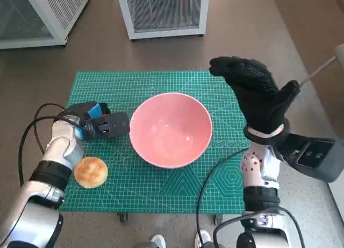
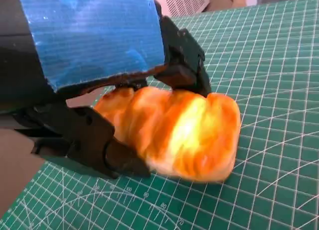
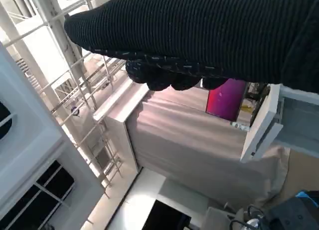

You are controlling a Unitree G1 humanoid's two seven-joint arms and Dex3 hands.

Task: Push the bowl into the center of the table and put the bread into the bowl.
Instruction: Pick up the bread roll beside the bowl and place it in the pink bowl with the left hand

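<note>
Head view puts the bread (image 1: 91,172) on the green mat (image 1: 161,194), left of the pink bowl (image 1: 171,129), just under the left hand (image 1: 99,123), whose fingers hold a second, orange piece. Right hand (image 1: 258,97) hovers spread, empty.

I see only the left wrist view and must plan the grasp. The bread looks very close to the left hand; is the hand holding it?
Observer: Yes. In the head view a second bread lies on the green mat beside the left wrist; the left hand holds the orange one.
Operator: Where is the bowl?
Observer: The pink bowl stands mid-mat, empty, just beyond that hand's fingers.
Operator: And the right hand?
Observer: The right hand is raised at the bowl's right, holding nothing.
</note>
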